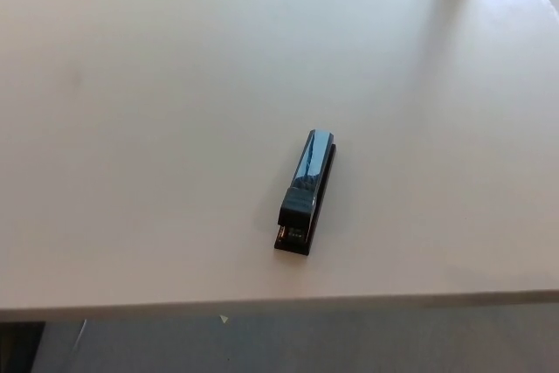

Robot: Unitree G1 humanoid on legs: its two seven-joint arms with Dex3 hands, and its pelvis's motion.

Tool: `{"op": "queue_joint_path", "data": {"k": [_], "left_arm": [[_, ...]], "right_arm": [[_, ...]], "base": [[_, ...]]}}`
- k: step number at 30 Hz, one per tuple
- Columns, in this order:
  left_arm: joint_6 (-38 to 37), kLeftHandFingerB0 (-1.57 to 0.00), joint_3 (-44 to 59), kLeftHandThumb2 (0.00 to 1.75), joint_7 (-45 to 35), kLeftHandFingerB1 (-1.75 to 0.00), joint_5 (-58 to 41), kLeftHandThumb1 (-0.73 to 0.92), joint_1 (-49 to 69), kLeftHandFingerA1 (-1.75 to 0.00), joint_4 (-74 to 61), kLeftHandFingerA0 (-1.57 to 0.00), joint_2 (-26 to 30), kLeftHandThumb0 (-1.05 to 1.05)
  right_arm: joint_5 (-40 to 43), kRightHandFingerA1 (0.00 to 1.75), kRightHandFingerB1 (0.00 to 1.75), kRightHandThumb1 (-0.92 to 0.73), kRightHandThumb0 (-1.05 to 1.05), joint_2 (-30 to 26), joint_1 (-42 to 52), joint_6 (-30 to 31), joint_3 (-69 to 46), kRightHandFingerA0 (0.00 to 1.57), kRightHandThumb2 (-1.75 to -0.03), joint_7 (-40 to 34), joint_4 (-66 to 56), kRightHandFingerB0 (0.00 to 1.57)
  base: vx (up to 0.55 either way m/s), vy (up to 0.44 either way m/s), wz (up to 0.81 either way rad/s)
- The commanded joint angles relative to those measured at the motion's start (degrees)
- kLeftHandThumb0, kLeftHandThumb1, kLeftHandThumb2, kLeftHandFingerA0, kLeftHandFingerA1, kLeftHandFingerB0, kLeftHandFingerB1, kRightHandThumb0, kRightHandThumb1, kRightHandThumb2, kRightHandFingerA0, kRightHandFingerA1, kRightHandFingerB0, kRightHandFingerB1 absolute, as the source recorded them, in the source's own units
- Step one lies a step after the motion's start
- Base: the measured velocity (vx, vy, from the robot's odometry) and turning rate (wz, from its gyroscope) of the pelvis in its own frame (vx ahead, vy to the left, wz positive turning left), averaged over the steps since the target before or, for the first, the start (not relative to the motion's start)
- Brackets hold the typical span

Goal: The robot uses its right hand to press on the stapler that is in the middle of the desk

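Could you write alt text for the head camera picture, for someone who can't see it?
A slim blue-and-black stapler lies flat on a pale, off-white desk, a little right of centre, its length running nearly away from the camera. Neither robot hand is in view, and grey floor shows below the desk's near edge.

No part of the robot's body is in view in the head view: neither arm, neither hand, no casing, cable or marking can be seen, so nothing can be recorded of its colours or shapes.
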Motion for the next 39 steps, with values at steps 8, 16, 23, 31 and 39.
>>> {"op": "queue_joint_path", "data": {"k": [8, 16, 23, 31, 39], "left_arm": [[-1.15, -0.08, -0.52, 0.70, 0.50, -0.30, 0.13, 0.92, -1.44, -0.34, 0.80, -0.07, 2.28, -0.85], [-0.76, -0.09, -0.64, 0.74, 0.62, -0.31, 0.14, 0.92, -1.75, -0.38, -0.05, -0.08, 2.24, -0.81], [-0.56, -0.08, -0.46, 0.76, 0.48, -0.30, -0.17, 0.92, -2.30, -0.38, 0.09, -0.09, 1.88, -0.77], [-1.47, -0.08, -1.38, 0.76, 0.47, -0.30, 0.75, 0.92, -1.68, -0.37, -1.40, -0.08, 2.17, -0.80], [-1.74, -0.09, -1.12, 0.71, -0.28, -0.30, 0.22, 0.92, -1.59, -0.36, -0.47, -0.08, 1.55, -0.83]], "right_arm": [[4.93, 1.49, 1.32, -0.57, -0.83, 2.60, -18.24, 30.13, 41.66, 1.06, -0.87, -9.39, -34.98, 0.75], [3.93, 1.50, 1.31, -0.56, -0.78, 6.44, -33.22, 38.14, 44.98, 1.15, -0.90, -10.64, -24.02, 0.82], [5.29, 1.75, 1.70, -0.73, -0.67, 10.23, -43.43, 43.94, 48.08, 0.85, -0.63, -9.94, -12.02, 0.67], [4.62, 1.49, 1.36, -0.63, -0.79, 14.57, -56.33, 46.51, 49.33, 1.07, -0.92, -6.62, 5.65, 0.87], [-4.83, 1.38, 1.14, -0.46, -0.38, 16.33, -71.07, 43.65, 49.06, 1.06, -0.79, -8.34, 30.94, 0.79]], "base": [[0.00, 0.000, 0.00], [0.00, 0.000, 0.00], [0.00, 0.000, 0.00], [0.00, 0.000, 0.00], [0.00, 0.000, 0.00]]}}
